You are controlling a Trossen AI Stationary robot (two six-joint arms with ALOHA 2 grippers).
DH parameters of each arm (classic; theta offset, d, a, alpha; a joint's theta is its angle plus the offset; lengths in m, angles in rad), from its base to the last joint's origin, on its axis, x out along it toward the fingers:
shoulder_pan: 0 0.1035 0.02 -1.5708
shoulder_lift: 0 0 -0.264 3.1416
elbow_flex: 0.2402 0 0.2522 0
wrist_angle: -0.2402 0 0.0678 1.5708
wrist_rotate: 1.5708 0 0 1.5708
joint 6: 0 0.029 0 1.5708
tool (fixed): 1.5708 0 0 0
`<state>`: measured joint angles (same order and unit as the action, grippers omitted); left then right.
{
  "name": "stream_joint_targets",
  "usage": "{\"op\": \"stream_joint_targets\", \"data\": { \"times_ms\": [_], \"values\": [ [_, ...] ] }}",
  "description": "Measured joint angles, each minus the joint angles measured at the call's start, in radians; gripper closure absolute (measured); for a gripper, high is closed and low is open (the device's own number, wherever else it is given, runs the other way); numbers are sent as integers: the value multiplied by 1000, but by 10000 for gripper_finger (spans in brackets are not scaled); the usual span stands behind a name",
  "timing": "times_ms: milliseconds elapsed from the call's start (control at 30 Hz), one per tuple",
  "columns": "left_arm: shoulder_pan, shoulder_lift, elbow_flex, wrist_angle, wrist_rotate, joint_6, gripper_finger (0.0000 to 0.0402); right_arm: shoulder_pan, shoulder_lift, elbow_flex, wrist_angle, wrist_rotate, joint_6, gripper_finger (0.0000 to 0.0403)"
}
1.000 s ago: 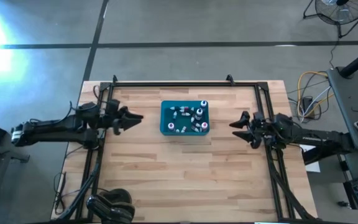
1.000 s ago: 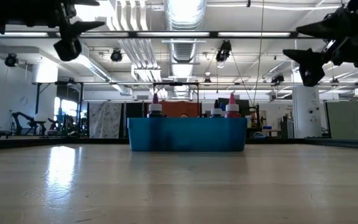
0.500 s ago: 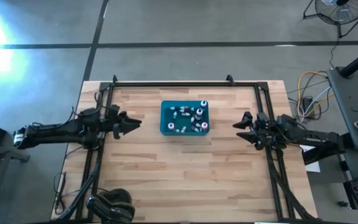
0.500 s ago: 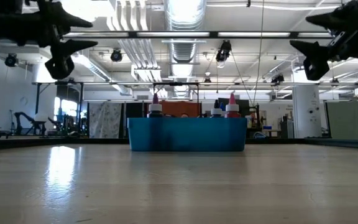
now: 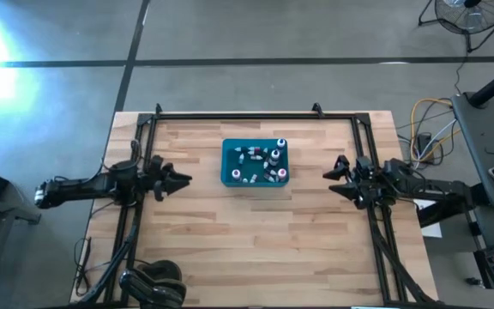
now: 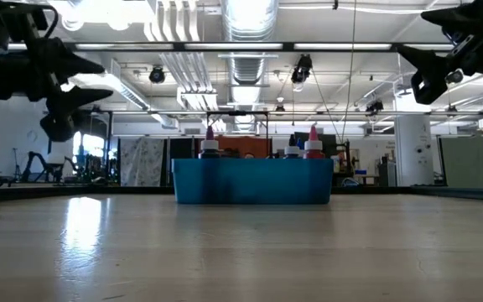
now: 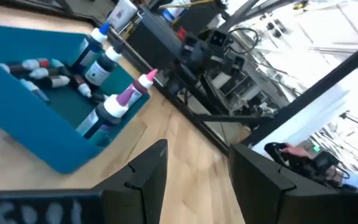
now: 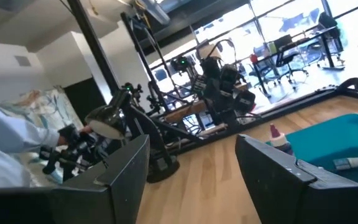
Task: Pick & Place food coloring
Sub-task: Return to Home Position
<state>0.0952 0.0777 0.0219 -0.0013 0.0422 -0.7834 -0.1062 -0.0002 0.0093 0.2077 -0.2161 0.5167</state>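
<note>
The food coloring bottles [image 5: 260, 163] all sit inside the teal bin [image 5: 227, 163], most lying on their sides on its floor, a few upright (from the low view, two pink-tipped caps and a couple of dark shoulders poke above the rim). The bin stands on the wooden worktop [image 5: 256, 240], a little toward the far edge and about midway between the two arms. No bottle lies loose on the boards around it. The left claw [image 5: 183, 180] hangs above the worktop off the bin's left side, well apart from it, its fingers spread with nothing between them; its wrist camera looks past those fingers at the bin and the upright bottles near one corner. The right claw [image 5: 331, 176] hangs off the bin's right side, also well apart, fingers likewise spread and holding nothing, pointing back toward the bin.
</note>
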Motion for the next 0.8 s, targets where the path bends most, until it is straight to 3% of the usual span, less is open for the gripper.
{"op": "stream_joint_targets", "data": {
  "times_ms": [133,500,800],
  "values": [
    [0,-76,-4,15,-1,-1,255,17,0,0,0,2,0,170],
    [-41,-77,-13,32,-7,-2,255,123,0,0,-3,7,0,170],
    [-38,-77,-14,36,-6,-2,255,126,0,0,-2,7,0,170]
  ]
}}
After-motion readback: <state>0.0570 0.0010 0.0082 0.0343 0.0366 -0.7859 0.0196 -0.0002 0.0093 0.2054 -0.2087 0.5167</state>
